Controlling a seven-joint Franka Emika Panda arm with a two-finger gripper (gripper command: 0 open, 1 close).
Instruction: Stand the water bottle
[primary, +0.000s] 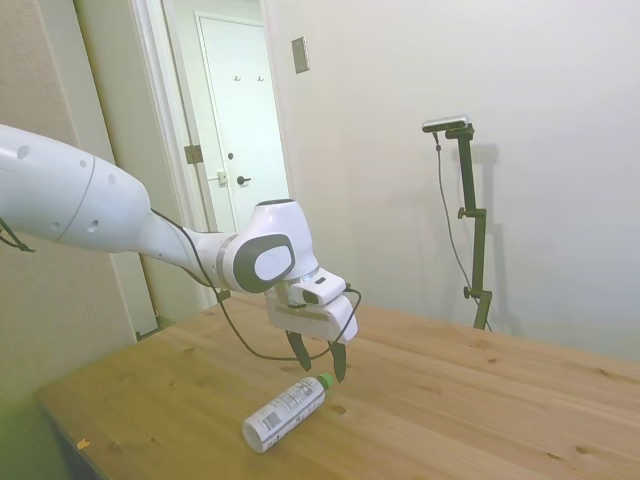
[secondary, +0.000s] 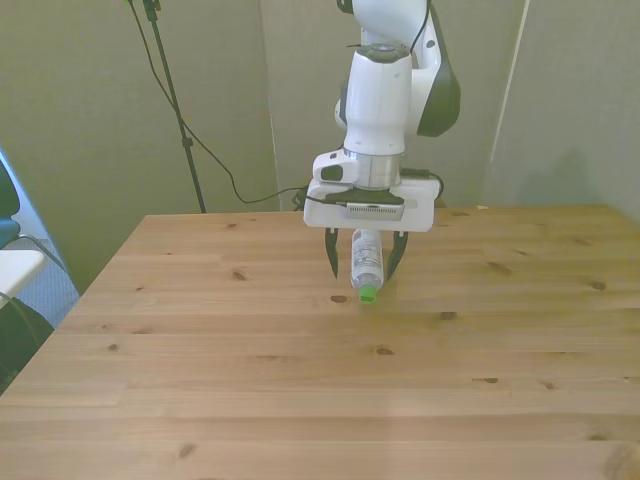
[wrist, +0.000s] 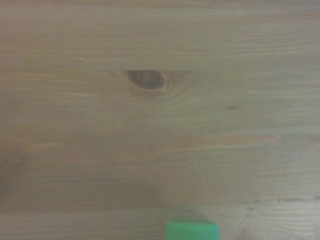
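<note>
Just one water bottle (secondary: 366, 261) lies flat on the table (secondary: 250, 380), the hand (secondary: 367, 262) wide open astride it

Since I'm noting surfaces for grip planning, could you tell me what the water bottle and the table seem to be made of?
The water bottle looks like smooth plastic with a white printed wrap label and a green cap, likely plastic too. The table appears to be pale matte wood: planks, grain and dark knots show.

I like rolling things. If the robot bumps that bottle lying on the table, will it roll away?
Probably, yes. The water bottle is round and lies flat on its side on the smooth table, so a sideways nudge could roll it. It looks small and plastic, so likely light. The hand is open with a finger on each side, which may stop it.
</note>
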